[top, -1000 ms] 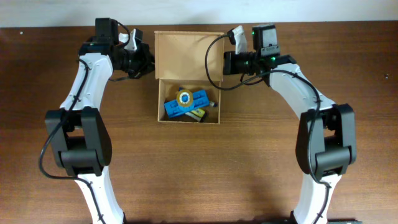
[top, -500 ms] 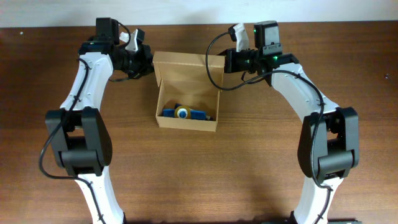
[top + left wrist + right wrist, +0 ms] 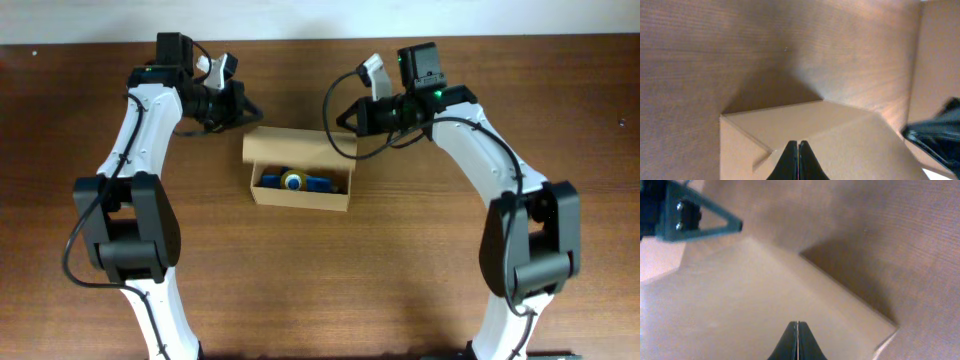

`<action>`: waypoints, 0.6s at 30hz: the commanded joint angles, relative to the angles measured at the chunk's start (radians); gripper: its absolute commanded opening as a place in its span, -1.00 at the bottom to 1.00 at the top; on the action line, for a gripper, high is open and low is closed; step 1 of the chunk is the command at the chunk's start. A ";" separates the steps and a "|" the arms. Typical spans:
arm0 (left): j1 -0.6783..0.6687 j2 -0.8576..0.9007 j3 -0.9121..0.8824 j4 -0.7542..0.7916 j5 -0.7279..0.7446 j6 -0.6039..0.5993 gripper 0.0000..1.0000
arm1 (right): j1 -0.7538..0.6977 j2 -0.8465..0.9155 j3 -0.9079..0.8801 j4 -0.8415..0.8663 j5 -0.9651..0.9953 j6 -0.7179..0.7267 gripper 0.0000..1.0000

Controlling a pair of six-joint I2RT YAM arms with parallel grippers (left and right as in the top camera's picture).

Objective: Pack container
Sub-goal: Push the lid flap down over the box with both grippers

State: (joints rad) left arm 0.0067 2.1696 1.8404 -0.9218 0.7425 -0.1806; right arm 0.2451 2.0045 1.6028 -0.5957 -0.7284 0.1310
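my l end effector (image 3: 798, 145) shut tight over flap lid (image 3: 297, 146) of cardboard box (image 3: 300, 198), r end effector (image 3: 797, 326) shut too, lid half down, blue item (image 3: 318, 184) inside, wood surface (image 3: 400, 265)

Brown wooden table (image 3: 400, 280), pale backdrop (image 3: 300, 20)

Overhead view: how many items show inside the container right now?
2. A blue item lies across the container's opening, and a round yellow-rimmed piece sits against it, left of middle. The half-lowered flap lid may hide more.
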 commanded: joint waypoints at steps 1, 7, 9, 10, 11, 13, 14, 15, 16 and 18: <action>-0.004 -0.007 0.016 -0.061 -0.089 0.066 -0.97 | 0.050 -0.082 0.015 -0.063 0.098 -0.023 -0.93; -0.004 -0.034 0.016 -0.142 -0.241 0.062 -0.96 | 0.174 -0.103 0.015 -0.148 0.273 -0.011 -0.93; -0.004 -0.047 0.016 -0.158 -0.278 0.061 -0.97 | 0.217 -0.102 0.015 -0.159 0.341 0.019 -0.93; -0.004 -0.062 0.016 -0.177 -0.330 0.034 -0.96 | 0.267 -0.100 0.015 -0.169 0.438 0.042 -0.93; -0.004 -0.069 0.016 -0.190 -0.360 0.019 -0.96 | 0.291 -0.100 0.015 -0.171 0.479 0.042 -0.93; -0.004 -0.084 0.016 -0.215 -0.412 -0.007 -0.97 | 0.328 -0.099 0.015 -0.175 0.536 0.043 -0.93; -0.004 -0.090 0.016 -0.228 -0.430 -0.019 -0.96 | 0.345 -0.098 0.015 -0.177 0.556 0.043 -0.93; -0.004 -0.096 0.016 -0.239 -0.438 -0.025 -0.96 | 0.358 -0.095 0.015 -0.177 0.566 0.043 -0.93; -0.004 -0.102 0.016 -0.254 -0.453 -0.040 -0.96 | 0.371 -0.090 0.015 -0.177 0.576 0.044 -0.93; -0.004 -0.110 0.016 -0.281 -0.474 -0.061 -0.96 | 0.385 -0.076 0.015 -0.182 0.591 0.054 -0.93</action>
State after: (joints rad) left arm 0.0067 2.1181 1.8420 -1.1774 0.3569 -0.1883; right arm 0.6090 1.9202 1.6032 -0.7715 -0.2470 0.1619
